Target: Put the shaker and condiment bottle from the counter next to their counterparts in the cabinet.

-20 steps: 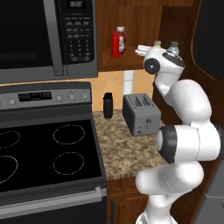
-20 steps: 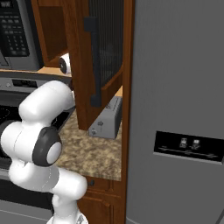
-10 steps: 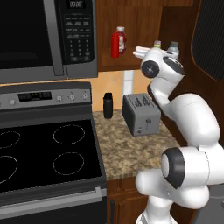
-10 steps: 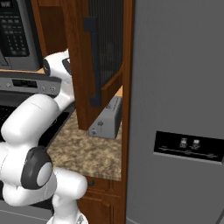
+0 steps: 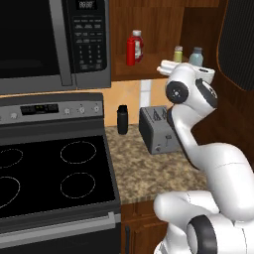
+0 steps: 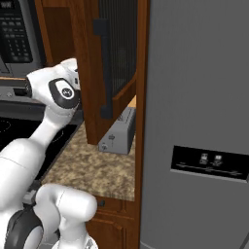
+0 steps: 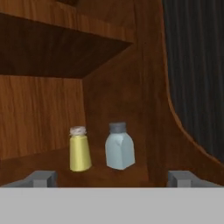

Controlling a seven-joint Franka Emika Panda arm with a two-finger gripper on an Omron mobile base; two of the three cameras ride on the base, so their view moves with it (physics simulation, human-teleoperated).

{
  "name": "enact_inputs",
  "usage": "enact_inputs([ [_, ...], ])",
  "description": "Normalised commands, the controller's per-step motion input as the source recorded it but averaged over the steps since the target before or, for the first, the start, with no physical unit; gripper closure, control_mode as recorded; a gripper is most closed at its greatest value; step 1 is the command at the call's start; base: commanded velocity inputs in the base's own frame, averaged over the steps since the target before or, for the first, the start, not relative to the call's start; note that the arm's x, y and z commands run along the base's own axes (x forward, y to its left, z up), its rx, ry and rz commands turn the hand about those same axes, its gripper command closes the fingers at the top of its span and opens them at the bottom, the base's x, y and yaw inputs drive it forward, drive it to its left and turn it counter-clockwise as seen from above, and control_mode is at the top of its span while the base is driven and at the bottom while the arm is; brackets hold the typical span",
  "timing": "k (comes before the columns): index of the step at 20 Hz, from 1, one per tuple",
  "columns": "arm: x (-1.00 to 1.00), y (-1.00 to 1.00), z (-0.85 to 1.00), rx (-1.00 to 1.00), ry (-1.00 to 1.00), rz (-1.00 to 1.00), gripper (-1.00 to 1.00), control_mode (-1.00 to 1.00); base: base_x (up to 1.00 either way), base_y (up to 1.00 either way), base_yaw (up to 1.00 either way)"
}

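Observation:
The yellow-green shaker (image 7: 79, 149) stands upright on the cabinet (image 7: 39, 113) shelf, just left of the pale blue grey-capped shaker (image 7: 119, 146), a small gap between them. My gripper (image 7: 113, 179) is open and empty, a short way back from both, its fingertips (image 7: 41, 178) spread wide. From the left base view, the shaker (image 5: 177, 53) and blue shaker (image 5: 196, 55) sit at the shelf's right end, just above and behind my hand. The white-capped red ketchup bottle (image 5: 134, 48) stands further left on the same shelf. The condiment bottle is right beside it.
The open cabinet door (image 6: 116, 58) hangs right of my hand. A toaster (image 5: 156, 130) and a black cylinder (image 5: 122, 119) sit on the granite counter (image 5: 144, 173). Stove (image 5: 44, 173) and microwave (image 5: 49, 39) lie left; the fridge (image 6: 194, 121) stands right.
My hand has drawn back and slightly down from the shelf, and the arm's elbow has swung. The shaker stays standing on the shelf. The jaws remain open.

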Motion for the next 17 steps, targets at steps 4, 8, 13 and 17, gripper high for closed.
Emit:
enact_inputs([
  [4,-0.91,0.15,0.0,0.0,0.0,-0.03,-1.0,-1.0,0.0,0.0,0.0],
  [8,-0.99,0.18,0.0,0.0,0.0,-0.02,-1.0,-1.0,0.0,0.0,0.0],
  [13,-1.0,0.17,0.0,0.0,0.0,-0.01,-1.0,-1.0,0.0,0.0,0.0],
  [17,-0.84,0.24,0.0,0.0,0.0,0.0,-1.0,-1.0,0.0,0.0,0.0],
])
